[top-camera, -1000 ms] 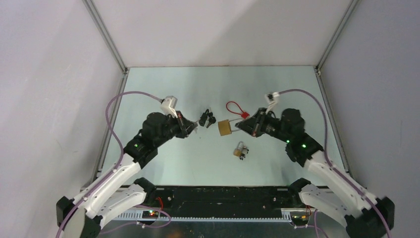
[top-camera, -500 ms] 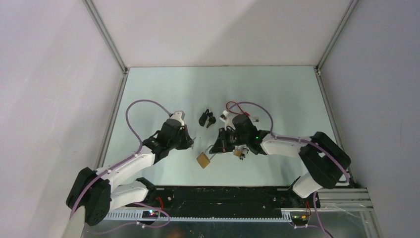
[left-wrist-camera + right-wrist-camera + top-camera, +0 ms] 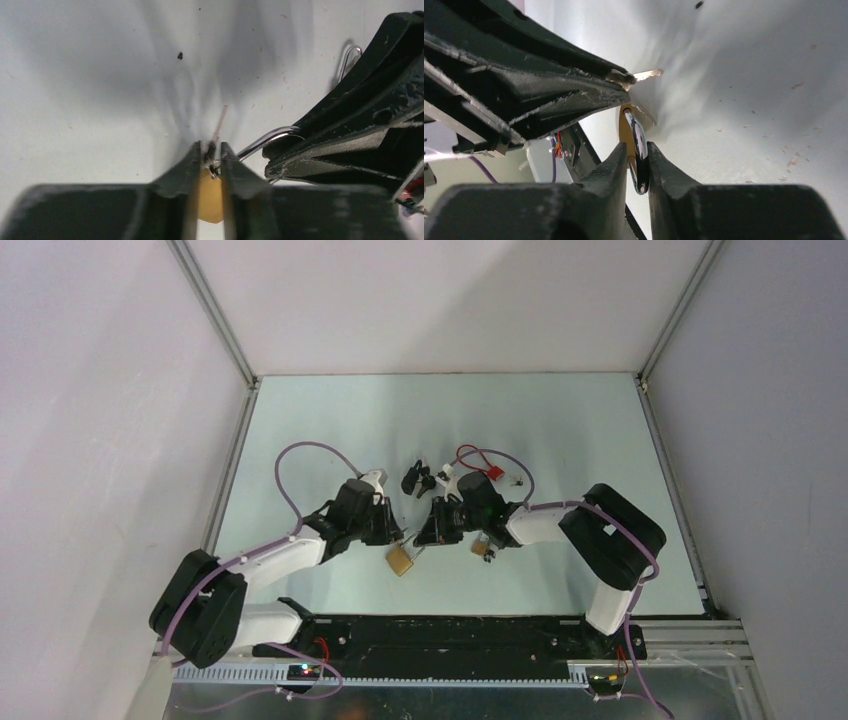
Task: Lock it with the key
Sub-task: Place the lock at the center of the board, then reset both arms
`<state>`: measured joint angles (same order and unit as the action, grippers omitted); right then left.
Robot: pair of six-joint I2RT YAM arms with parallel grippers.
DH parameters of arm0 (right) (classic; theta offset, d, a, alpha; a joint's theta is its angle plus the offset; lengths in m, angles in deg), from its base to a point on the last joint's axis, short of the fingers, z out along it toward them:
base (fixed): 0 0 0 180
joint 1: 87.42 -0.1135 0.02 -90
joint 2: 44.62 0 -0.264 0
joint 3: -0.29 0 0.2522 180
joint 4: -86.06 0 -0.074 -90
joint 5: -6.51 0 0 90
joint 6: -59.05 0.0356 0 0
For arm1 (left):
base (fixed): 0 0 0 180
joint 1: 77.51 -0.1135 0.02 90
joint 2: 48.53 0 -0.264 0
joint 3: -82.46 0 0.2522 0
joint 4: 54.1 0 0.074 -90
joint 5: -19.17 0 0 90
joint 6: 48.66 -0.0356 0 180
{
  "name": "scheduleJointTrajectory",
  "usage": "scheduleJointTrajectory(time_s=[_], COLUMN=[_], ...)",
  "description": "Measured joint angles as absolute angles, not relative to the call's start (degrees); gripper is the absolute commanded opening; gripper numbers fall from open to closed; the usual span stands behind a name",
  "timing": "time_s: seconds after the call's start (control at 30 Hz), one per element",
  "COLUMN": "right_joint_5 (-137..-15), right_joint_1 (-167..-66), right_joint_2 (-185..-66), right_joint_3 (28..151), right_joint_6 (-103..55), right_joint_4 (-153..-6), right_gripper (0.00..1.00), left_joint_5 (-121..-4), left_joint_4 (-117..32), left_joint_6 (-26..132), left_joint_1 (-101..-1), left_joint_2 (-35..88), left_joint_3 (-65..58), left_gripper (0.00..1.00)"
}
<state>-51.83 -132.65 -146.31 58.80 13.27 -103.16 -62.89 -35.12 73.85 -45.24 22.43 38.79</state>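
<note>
At table centre: left hand clamped on key; right hand clamped on padlock shackle.

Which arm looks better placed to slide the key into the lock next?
Left, probably. The left gripper pinches the key, blade sticking forward, close by the brass padlock. The right gripper is occupied: it clamps the shackle, steadying the lock.

Even, soft light from above; the worktop looks pale with faint shadows. In the wrist views grey shadows streak the upper frame, and the left tool and right tool blur along the bottom, probably too close.
</note>
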Motion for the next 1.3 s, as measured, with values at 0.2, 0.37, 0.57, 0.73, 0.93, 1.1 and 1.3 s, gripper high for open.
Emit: scheduleJointTrajectory(time_s=[0.2, 0.37, 0.57, 0.73, 0.93, 1.1, 1.3], right_joint_5=[-57.56, -63.61, -73.05, -80.72, -89.21, -97.55, -108.59], right_joint_1=[-132.2, -132.15, -130.53, -126.38, -115.76, -108.5, -106.03], right_joint_2=[-146.29, -143.93, -134.81, -122.88, -105.24, -93.64, -79.01], right_joint_3=[58.98, 59.22, 59.24, 59.2, 57.86, 57.76, 57.76], right_joint_6=[12.4, 10.83, 8.33, 5.54, 3.18, 2.89, 3.55], right_joint_4=[-100.61, -96.1, -86.84, -79.64, -71.21, -63.1, -53.5], right_gripper=[0.65, 0.76, 0.95, 0.99, 0.99, 1.0, 1.0], left_joint_5=[-65.22, -69.68, -75.91, -79.39, -85.73, -91.28, -96.28], left_joint_4=[-33.57, -29.96, -24.98, -21.16, -18.03, -16.48, -14.97], left_joint_6=[73.9, 73.31, 72.87, 72.19, 72.37, 72.35, 72.35], left_joint_1=[-45.46, -45.46, -45.46, -45.46, -45.46, -45.44, -45.44], left_joint_2=[22.72, 22.63, 18.83, 10.59, -2.57, -11.84, -20.3], left_joint_3=[38.18, 36.24, 33.44, 32.04, 31.38, 31.01, 31.01], left_gripper=[0.72, 0.9, 0.99, 1.0, 1.0, 1.0, 1.0])
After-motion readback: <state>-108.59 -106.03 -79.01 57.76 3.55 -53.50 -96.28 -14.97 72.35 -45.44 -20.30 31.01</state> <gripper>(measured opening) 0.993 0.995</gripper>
